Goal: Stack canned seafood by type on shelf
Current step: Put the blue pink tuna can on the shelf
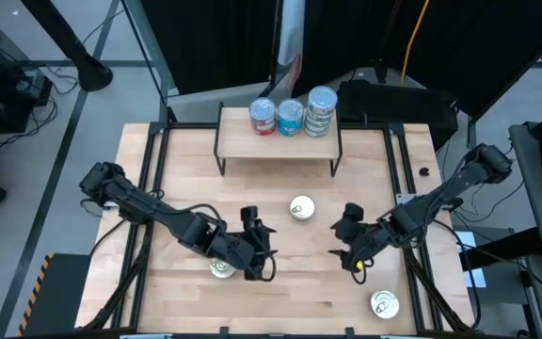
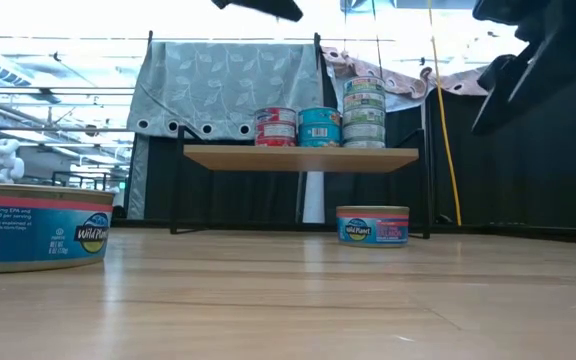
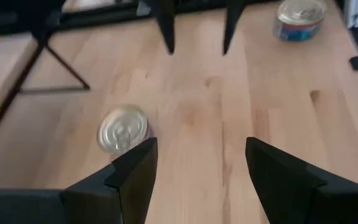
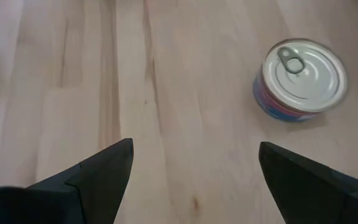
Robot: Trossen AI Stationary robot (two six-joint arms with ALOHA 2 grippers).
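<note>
Three stacks of tins stand on the shelf point(image 1: 278, 141) point(image 2: 300, 157): red-sided point(image 1: 263, 117), teal point(image 1: 291, 117) and a taller green-sided stack point(image 1: 321, 111). Three tins rest flat on the table: one in the middle point(image 1: 301, 208) point(image 3: 124, 129) point(image 4: 300, 78), one partly under my left arm point(image 1: 221, 268) point(image 2: 33, 228), one near the right front corner point(image 1: 384, 304) point(image 3: 300, 18). My left gripper point(image 1: 266, 247) point(image 3: 199, 149) is open, left of the middle tin. My right gripper point(image 1: 342, 240) point(image 4: 196, 148) is open, to that tin's right. Both hang above the table and face each other.
The shelf's thin black legs point(image 1: 219, 155) stand on the far half of the wooden table point(image 1: 290, 292). Black rails run along the table's left and right sides. Bare wood lies between the two grippers and along the near edge.
</note>
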